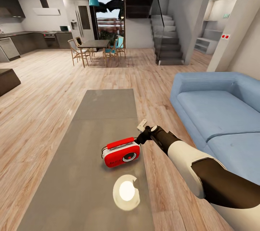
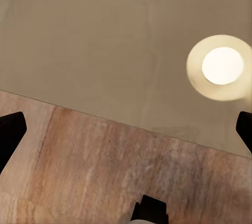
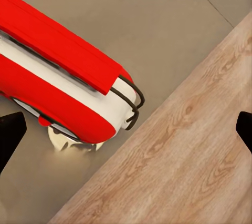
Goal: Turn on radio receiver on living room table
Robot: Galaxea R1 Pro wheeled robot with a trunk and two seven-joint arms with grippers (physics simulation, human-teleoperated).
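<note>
The red radio receiver (image 1: pixel 121 154) with white sides and a red top handle stands on the long grey table (image 1: pixel 104 104), near its right edge, dial facing me. My right gripper (image 1: pixel 139 139) is at the radio's right end, beside the handle's wire mount. In the right wrist view the radio (image 3: pixel 52 71) lies ahead of the right gripper (image 3: pixel 127 131), whose dark fingertips (image 3: pixel 10 134) stand wide apart, open and holding nothing. The left gripper (image 2: pixel 127 129) is open too, hanging over the table's edge (image 2: pixel 94 40) and the wood floor.
A blue sofa (image 1: pixel 216 111) runs along the table's right side. A bright lamp reflection (image 1: pixel 126 191) shines on the tabletop in front of the radio. Farther back are a dining table with chairs (image 1: pixel 94 45), a staircase (image 1: pixel 166 43) and a kitchen. Wood floor surrounds the table.
</note>
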